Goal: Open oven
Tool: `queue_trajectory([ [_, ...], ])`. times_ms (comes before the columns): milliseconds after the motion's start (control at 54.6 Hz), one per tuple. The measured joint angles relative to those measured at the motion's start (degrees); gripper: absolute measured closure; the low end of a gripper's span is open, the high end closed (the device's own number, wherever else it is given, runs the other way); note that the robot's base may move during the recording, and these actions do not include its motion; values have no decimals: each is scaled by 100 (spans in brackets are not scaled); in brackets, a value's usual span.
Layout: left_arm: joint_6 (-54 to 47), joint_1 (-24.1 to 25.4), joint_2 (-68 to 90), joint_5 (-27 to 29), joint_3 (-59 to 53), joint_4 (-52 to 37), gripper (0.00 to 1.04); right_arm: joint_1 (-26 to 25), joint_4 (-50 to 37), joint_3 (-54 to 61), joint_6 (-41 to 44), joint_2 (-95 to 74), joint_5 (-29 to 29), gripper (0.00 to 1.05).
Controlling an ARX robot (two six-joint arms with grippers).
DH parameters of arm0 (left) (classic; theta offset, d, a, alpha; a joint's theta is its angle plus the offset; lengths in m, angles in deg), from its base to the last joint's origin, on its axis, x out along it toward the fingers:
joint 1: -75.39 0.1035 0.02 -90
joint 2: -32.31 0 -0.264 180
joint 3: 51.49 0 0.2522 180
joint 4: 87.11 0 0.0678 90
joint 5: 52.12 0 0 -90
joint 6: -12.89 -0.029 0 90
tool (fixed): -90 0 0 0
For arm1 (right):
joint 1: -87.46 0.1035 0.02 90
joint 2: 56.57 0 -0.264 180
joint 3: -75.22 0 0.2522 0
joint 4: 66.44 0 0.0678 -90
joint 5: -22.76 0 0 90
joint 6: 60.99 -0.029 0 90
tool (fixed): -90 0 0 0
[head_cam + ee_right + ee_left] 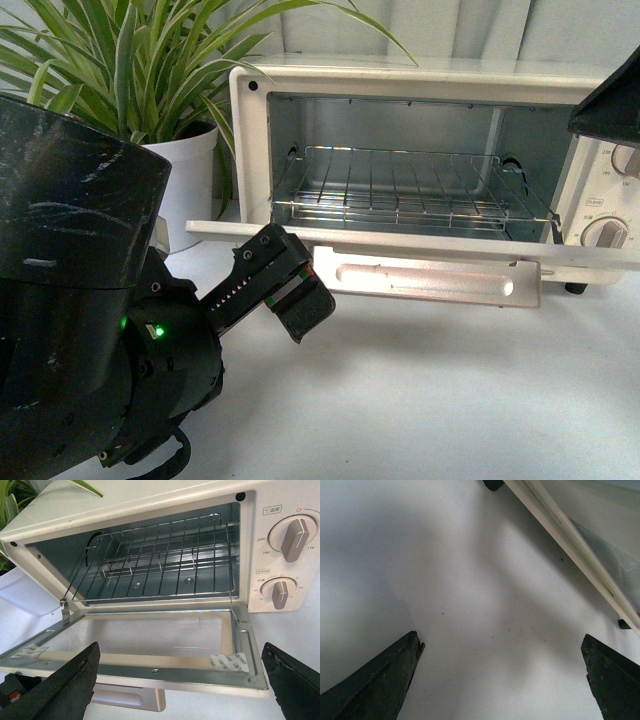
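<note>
The cream-white oven (250, 150) stands at the back with its glass door (210, 229) folded down flat. Its bar handle (430, 280) hangs under the door's front edge. The wire rack (400, 190) and shiny interior are exposed. My left gripper (300, 290) is open and empty, just below the door's left end. In the left wrist view it (502, 645) hangs over bare table with the door's edge (570, 535) beside it. My right gripper (180, 647) is open and empty, in front of the lowered door (150, 667). The two knobs (292, 537) show at the oven's right.
A green plant in a white pot (185, 180) stands left of the oven. A black part of my right arm (608, 100) covers the oven's top right corner. The white table (450, 400) runs in front. A sticker (232, 662) lies on the door's inner frame.
</note>
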Motion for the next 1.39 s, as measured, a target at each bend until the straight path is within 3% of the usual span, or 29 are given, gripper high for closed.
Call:
queue_trajectory([
  [990,-3497,-450,-92,1117,-219,417,7,-197,-192,568,2,114,-96,9],
  [1393,-4341,-581,-76,1349,-273,518,7,-238,-232,640,7,153,-234,9],
])
